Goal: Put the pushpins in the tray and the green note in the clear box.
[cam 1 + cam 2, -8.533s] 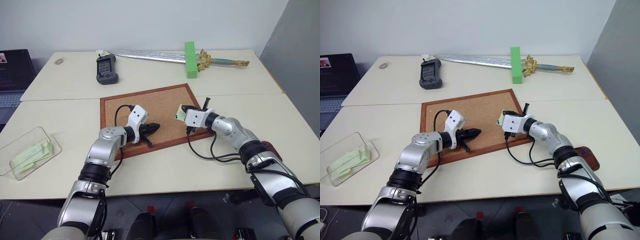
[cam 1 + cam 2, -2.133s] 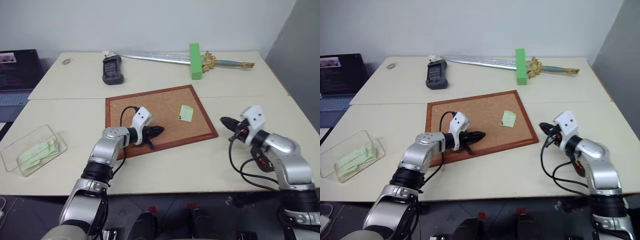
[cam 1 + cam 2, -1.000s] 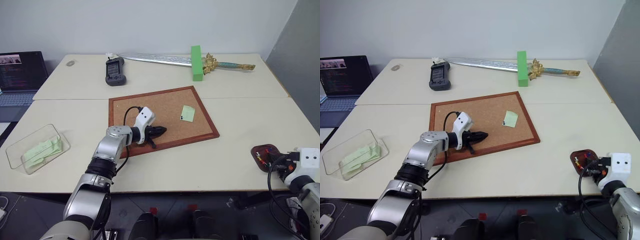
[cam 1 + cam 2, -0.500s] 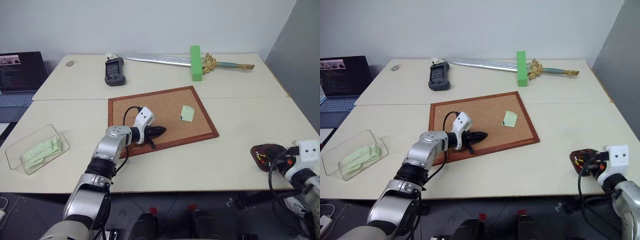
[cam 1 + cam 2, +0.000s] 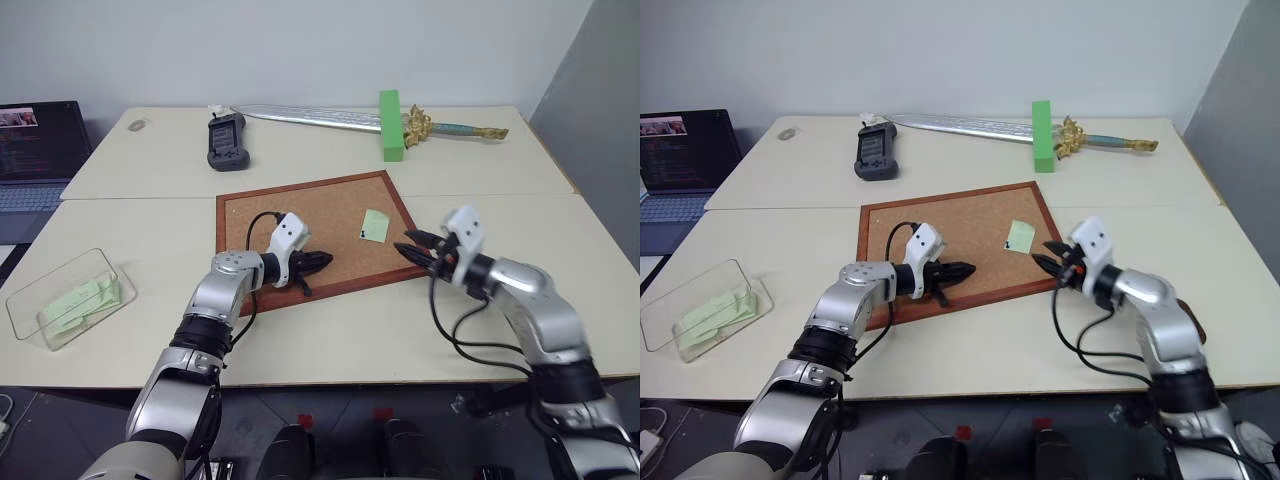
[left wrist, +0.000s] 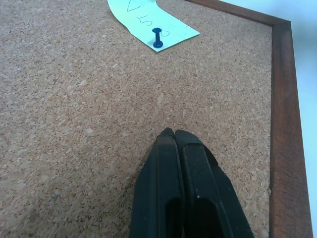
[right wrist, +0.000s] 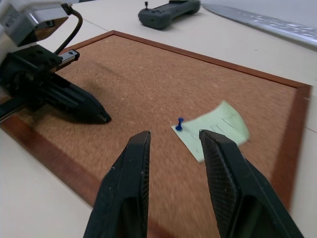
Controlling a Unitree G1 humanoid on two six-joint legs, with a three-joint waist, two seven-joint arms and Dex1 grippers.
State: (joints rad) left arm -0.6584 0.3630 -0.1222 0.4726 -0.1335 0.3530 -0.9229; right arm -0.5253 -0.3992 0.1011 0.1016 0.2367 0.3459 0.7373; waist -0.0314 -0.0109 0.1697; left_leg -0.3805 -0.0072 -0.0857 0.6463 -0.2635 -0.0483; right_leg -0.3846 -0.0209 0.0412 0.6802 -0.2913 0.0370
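The green note lies on the corkboard, held at its near corner by a small blue pushpin. My right gripper hovers open at the board's right edge, pointing at the pin, with nothing between its fingers. My left gripper is shut and empty, its tip resting on the cork left of the note. A sliver of the dark reddish tray shows behind my right forearm. The clear box sits at the near left with pale green slips inside.
A toy sword, an upright bright green block and a black handheld device lie at the back of the table. A laptop stands at the far left. Black cables hang from both wrists.
My right arm has swung left and forward, from the tray at the table's near right edge to the corkboard's right edge beside the note. The left gripper has stayed put.
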